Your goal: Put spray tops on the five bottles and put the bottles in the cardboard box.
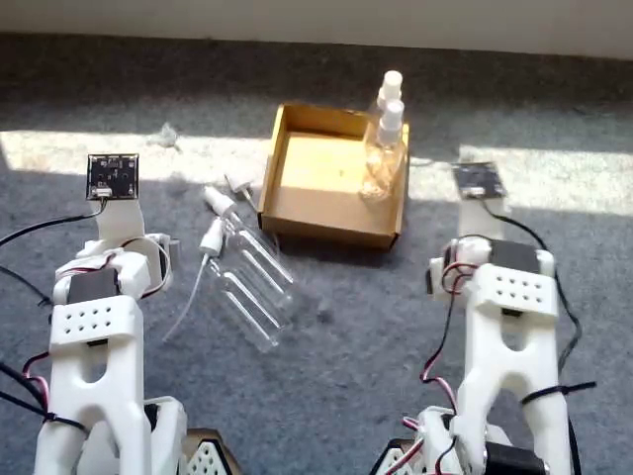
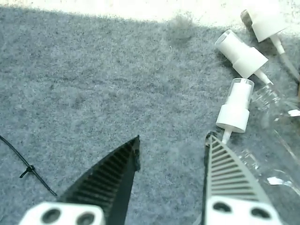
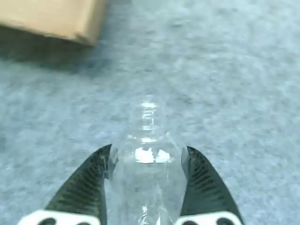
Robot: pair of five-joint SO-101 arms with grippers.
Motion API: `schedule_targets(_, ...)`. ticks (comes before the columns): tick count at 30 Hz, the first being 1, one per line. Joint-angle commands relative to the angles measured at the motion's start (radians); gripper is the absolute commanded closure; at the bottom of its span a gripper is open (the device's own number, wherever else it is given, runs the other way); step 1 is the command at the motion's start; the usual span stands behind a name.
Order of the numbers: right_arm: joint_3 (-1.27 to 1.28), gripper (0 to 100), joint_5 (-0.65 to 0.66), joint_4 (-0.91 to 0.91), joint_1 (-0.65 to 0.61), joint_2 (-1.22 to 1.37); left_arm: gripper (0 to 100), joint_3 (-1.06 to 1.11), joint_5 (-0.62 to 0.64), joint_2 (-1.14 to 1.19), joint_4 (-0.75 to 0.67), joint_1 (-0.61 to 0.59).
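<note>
Our right gripper (image 3: 149,150) clamps an uncapped bottle (image 3: 146,187) near the cardboard box (image 1: 326,226) holding 2 capped bottles (image 1: 384,153), while our left gripper (image 2: 172,140) gapes empty beside spray tops (image 2: 241,54) on the desk (image 1: 346,336).

High camera looking down over carpet (image 1: 376,327), wrist cameras close above it, right shares cardboard box (image 1: 326,230)

Cannot count the clear bottles (image 1: 252,282) lying left of centre in the high view. Cannot see the base of the capless bottle (image 3: 149,115) in the right gripper (image 3: 148,151), cut by the frame edge, nor most of the cardboard box (image 3: 51,18). Cannot see one spray top (image 2: 267,23) whole.
</note>
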Motion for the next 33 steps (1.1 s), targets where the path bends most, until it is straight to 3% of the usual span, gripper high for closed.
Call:
schedule_targets(1, -0.030, 99.5, 0.046, -0.088, 0.177, 0.064, 79, 0.005, -0.008, 0.001, -0.018, -0.004)
schedule_targets(6, -0.038, 99.5, 0.071, -0.220, 0.302, 0.311, 79, 0.016, -0.008, -0.004, -0.017, 0.025)
schedule_targets(10, -0.065, 98.8, 0.117, -0.251, 0.326, 0.381, 79, 0.018, -0.008, -0.004, -0.017, 0.025)
schedule_targets(17, -0.068, 81.5, 0.130, -0.249, 0.366, 0.383, 79, 0.018, -0.008, -0.002, -0.017, 0.025)
schedule_targets(33, -0.277, 79.3, 0.061, -0.044, 0.325, 0.386, 79, 0.018, -0.008, -0.002, -0.017, 0.025)
